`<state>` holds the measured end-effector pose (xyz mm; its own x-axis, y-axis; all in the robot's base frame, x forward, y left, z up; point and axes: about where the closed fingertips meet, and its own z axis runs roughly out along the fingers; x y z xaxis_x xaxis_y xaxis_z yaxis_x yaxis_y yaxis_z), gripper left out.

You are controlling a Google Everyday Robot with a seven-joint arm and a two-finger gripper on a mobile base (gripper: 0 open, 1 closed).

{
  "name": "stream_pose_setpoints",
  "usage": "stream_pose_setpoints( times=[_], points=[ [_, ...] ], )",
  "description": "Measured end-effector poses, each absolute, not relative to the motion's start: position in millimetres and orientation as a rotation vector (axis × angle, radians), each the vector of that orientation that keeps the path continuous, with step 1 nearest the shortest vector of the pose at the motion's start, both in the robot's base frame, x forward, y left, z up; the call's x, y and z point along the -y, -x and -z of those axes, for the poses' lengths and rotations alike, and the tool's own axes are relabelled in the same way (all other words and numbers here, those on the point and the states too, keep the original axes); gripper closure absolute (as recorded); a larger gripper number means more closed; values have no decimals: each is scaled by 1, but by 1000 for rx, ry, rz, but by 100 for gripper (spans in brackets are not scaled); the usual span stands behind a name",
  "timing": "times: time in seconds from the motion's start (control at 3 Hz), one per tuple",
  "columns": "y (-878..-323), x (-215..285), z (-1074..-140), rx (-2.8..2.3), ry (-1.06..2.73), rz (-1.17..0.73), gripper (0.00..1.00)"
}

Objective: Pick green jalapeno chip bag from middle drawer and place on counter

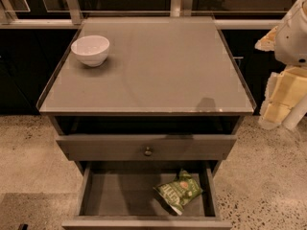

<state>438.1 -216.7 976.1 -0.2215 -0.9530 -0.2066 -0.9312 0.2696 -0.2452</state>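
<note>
The green jalapeno chip bag [179, 191] lies tilted on the floor of the open middle drawer [120, 193], in its right half near the right wall. The counter [163, 66] is the glossy grey top of the cabinet above it. My gripper [277, 107] hangs at the right edge of the view, beside the cabinet's right side and level with the counter's front edge. It is well above and to the right of the bag and holds nothing that shows.
A white bowl [90, 50] stands on the counter's back left corner. A drawer front with a small round knob [148, 151] sits above the open drawer. Speckled stone floor [268, 176] surrounds the cabinet. Dark cabinets run along the back.
</note>
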Motion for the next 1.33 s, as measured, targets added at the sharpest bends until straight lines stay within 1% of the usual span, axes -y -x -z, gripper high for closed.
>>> stream_pose_setpoints(
  times=[0.33,0.67,1.0,1.33],
  points=[
    [-438,217,-976,-2232,1725,99,0],
    [-436,213,-978,-2207,1741,141,0],
    [-426,208,-943,-2170,1734,72,0],
    [-419,205,-862,-2166,1668,-136,0]
  ],
)
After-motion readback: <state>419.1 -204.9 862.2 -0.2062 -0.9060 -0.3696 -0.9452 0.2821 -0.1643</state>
